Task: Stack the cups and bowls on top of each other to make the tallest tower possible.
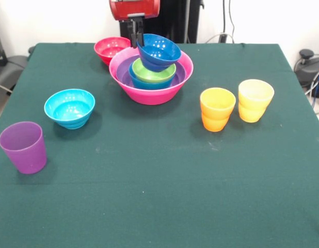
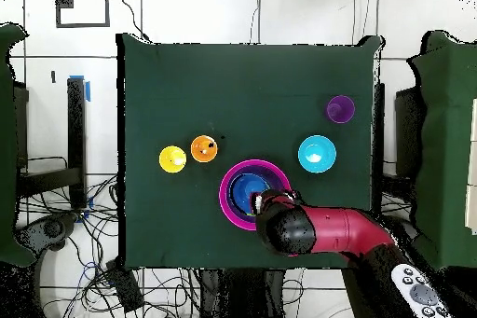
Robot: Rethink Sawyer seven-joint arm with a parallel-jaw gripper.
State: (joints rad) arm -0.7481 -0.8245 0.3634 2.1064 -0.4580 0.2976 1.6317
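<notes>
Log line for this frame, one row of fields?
hand: shut on dark blue bowl | bowl: tilted over tower | loose: cyan bowl, three cups

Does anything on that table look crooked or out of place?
Yes: the dark blue bowl at the top of the tower sits tilted, not level like the green bowl under it. The claw is pinching its rim. Nothing looks spilled or broken.
</notes>
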